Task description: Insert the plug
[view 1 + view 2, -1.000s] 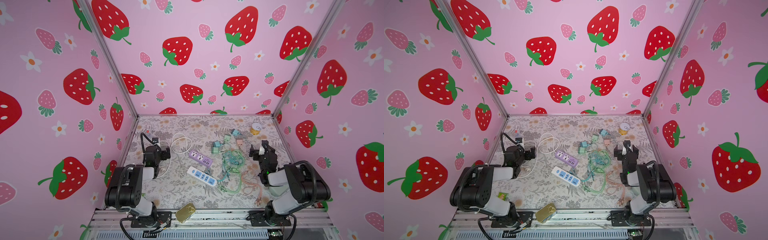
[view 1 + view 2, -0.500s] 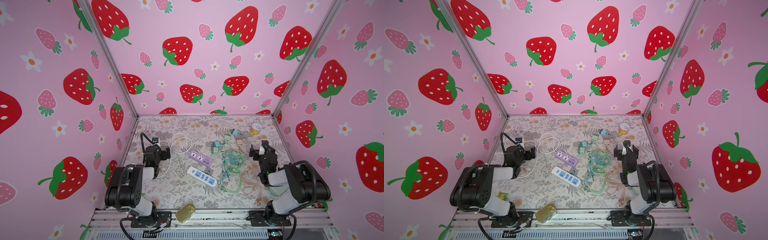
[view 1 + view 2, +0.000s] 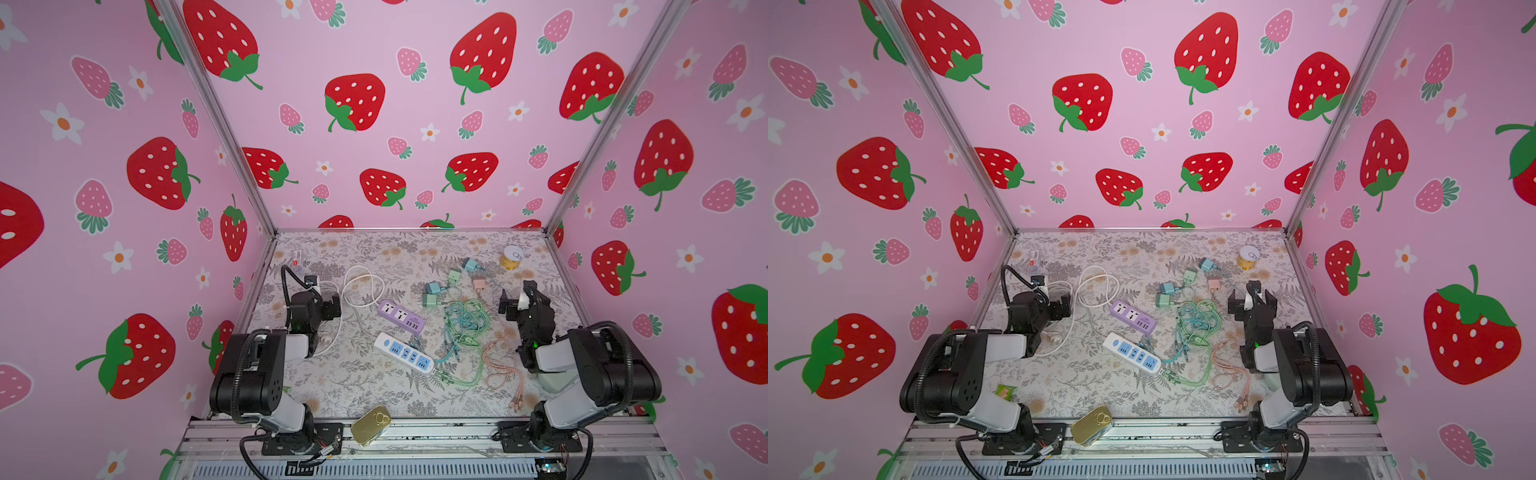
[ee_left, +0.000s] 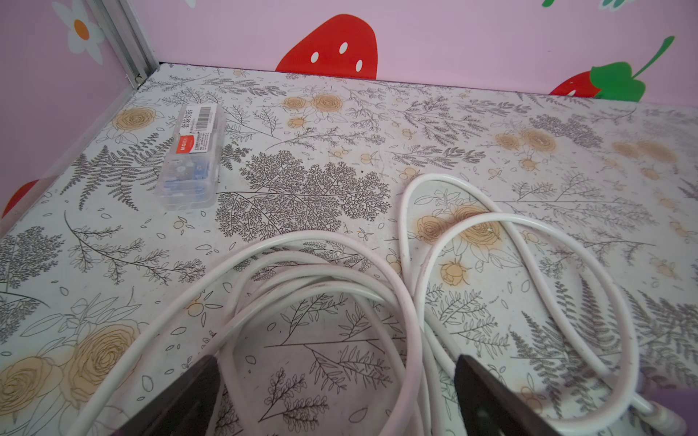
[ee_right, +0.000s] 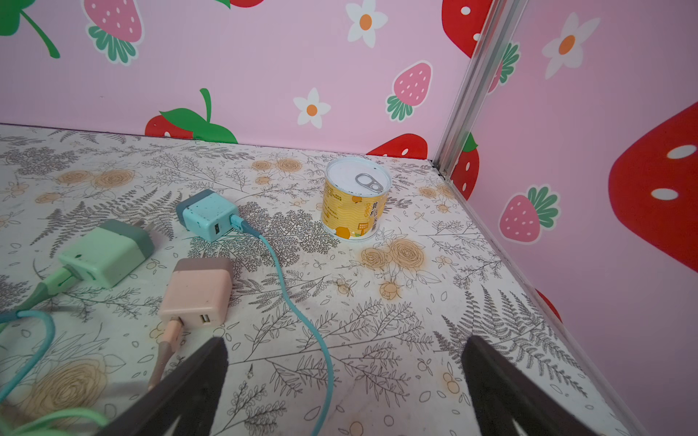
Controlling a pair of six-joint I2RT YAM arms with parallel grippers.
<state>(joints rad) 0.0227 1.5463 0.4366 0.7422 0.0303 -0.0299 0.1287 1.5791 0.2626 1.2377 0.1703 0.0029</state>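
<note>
Left gripper (image 3: 325, 297) and right gripper (image 3: 517, 297) are both spread wide and empty in both top views, either side of the purple power strip (image 3: 401, 317) and white power strip (image 3: 404, 353); no lettering is legible there. Left wrist now: jaws gape over loops of white cable (image 4: 325, 287), and a clear box (image 4: 190, 162) shows a barcode and red label, print too small to read. Right wrist: pink charger plug (image 5: 196, 292), blue charger plug (image 5: 207, 219) and green charger plug (image 5: 105, 253) lie loose on the mat (image 5: 415, 264) ahead of the open jaws. The yellow can (image 5: 355, 200) carries characters too small to read.
</note>
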